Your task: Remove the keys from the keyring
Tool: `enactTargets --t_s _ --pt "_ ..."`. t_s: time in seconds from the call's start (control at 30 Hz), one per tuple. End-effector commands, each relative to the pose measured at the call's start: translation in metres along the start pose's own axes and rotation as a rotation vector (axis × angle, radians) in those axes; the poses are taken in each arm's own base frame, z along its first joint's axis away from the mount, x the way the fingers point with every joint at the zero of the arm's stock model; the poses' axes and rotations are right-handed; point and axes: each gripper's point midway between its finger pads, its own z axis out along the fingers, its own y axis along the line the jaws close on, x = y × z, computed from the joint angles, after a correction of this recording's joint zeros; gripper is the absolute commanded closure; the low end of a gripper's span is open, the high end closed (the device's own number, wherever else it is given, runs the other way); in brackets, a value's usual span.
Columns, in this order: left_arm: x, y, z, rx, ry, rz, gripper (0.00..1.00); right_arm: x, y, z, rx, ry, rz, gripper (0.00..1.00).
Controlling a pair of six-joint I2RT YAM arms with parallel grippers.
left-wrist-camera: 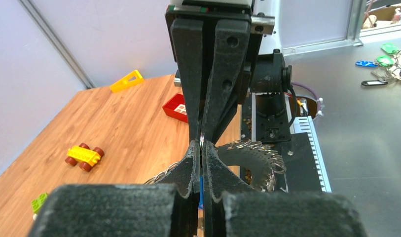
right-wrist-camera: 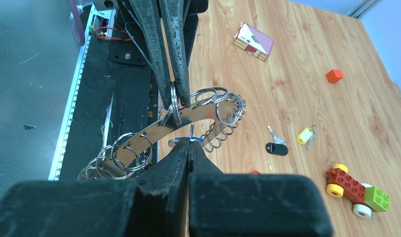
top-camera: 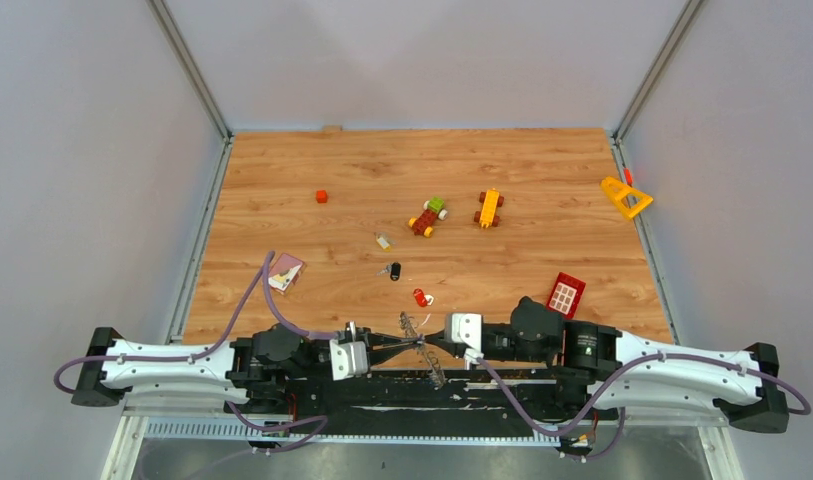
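Right wrist view: the right gripper [right-wrist-camera: 188,146], fingers pressed together, nips what looks like a blue-headed key [right-wrist-camera: 192,139] at the keyring [right-wrist-camera: 154,129], held over the near edge of the surface [right-wrist-camera: 297,74]. Just beyond, the left gripper [right-wrist-camera: 174,102], fingers narrow, pinches one of the small split rings on its rim. Farther out, a black key [right-wrist-camera: 276,147], a yellow-tagged key [right-wrist-camera: 305,135] and a red key [top-camera: 422,297] lie free, apparently already removed; at least the blue one remains.

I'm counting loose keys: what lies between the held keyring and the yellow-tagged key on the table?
In the top view, the black-headed key lies between the keyring and the yellow-tagged key. A red-headed key sits beside that line.
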Motion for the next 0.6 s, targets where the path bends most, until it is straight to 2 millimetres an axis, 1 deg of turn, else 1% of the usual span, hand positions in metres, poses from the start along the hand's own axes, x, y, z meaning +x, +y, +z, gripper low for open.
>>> enactTargets --t_s 0.0,0.1,0.2,0.27,0.37,0.43,0.5,0.57 --pt "-0.025 0.009 0.000 -0.038 -0.094 -0.001 1.00 -0.018 -0.012 -0.010 0.065 -0.081 -0.011 1.00" --pt "-0.021 0.012 -0.002 -0.054 -0.081 -0.007 1.00 -0.021 -0.022 -0.019 0.129 -0.096 0.009 1.00" --pt "-0.016 0.018 -0.008 -0.098 -0.063 -0.025 1.00 -0.018 -0.035 -0.027 0.212 -0.083 0.045 1.00" --pt "-0.013 0.025 -0.015 -0.139 -0.062 -0.043 1.00 -0.012 -0.051 -0.031 0.319 -0.059 0.086 1.00" --pt "-0.012 0.037 -0.026 -0.216 -0.065 -0.075 1.00 0.006 -0.075 -0.034 0.495 0.001 0.167 1.00" --pt "-0.009 0.047 -0.034 -0.275 -0.049 -0.094 1.00 0.023 -0.086 -0.030 0.577 0.083 0.215 1.00" --pt "-0.005 0.059 -0.042 -0.349 -0.028 -0.113 1.00 0.047 -0.092 -0.020 0.599 0.202 0.270 1.00" --pt "0.002 0.071 -0.049 -0.436 0.012 -0.133 1.00 0.071 -0.093 -0.003 0.560 0.301 0.354 1.00"
